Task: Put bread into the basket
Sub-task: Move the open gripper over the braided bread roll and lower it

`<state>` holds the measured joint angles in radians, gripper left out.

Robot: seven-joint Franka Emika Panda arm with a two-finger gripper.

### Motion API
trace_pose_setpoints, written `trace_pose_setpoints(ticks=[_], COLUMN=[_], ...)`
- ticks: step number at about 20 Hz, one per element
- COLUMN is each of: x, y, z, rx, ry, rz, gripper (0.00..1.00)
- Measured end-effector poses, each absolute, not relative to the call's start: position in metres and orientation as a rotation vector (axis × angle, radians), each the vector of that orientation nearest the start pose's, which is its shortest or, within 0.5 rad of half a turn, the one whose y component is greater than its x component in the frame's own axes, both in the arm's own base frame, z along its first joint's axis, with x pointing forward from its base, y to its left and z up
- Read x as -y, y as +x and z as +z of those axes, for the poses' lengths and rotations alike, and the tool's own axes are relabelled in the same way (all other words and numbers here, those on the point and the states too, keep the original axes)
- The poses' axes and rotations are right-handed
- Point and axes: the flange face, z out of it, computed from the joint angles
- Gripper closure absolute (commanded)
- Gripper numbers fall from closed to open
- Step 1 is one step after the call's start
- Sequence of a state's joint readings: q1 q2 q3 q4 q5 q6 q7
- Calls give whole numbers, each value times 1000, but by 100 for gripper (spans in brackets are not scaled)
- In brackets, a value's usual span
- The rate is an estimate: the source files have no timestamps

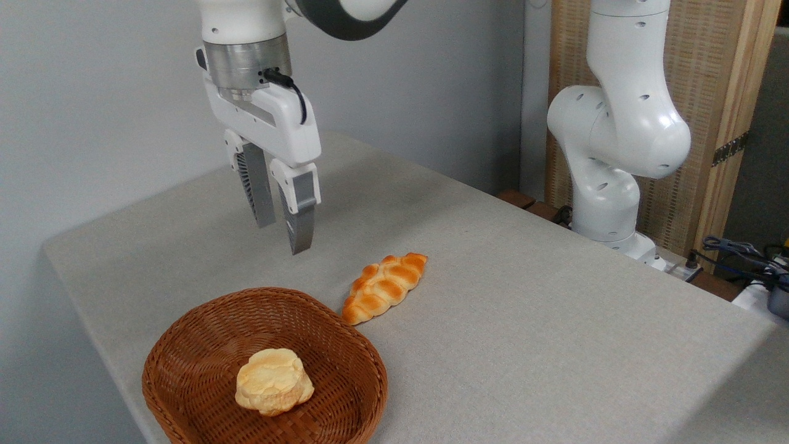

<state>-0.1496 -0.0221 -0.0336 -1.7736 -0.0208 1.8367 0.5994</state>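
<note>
Grey-beige cloth covers the table, a woven fabric with a fine, even texture, pulled smooth over the top and folding down at the near left edge and the right corner. Behind the table stands a plain pale grey wall, lit softly with no strong shadows. At the far right a panel of light woven matting in a wooden frame leans or stands upright (a small metal hinge shows on its frame). In front of it rises the white arm base, its rounded joints stacked one over another. Dark cables lie in a tangle at the right edge.

The gripper hangs above the table, left of centre, pointing straight down. Its two grey fingers are parted with a wide gap between them and nothing in it, so the tool is released and empty.

The bread lies flat on the cloth, slanting from near left to far right, with its near tip just beside the far right rim of the basket (whether the two touch cannot be told). It sits below and to the right of the fingertips, apart from them. The basket stands at the near left of the table, and a pale yellow bun rests inside it on the woven bottom.
</note>
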Motion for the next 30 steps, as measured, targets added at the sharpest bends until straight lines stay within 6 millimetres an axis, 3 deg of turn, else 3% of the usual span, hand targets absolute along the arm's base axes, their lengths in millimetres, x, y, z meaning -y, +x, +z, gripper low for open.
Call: trace_pose_setpoints(ticks=[4, 7, 12, 20, 30], x=[81, 65, 55, 64, 101], y=[556, 555, 553, 554, 536], z=[571, 589, 597, 580, 512], rx=[-1175, -1196, -1201, -1229, -1314], ry=[-2905, -2880, -2872, -2880, -2902], rz=[-158, -210, -226, -154, 61], gripper=[0, 0, 0, 0, 0])
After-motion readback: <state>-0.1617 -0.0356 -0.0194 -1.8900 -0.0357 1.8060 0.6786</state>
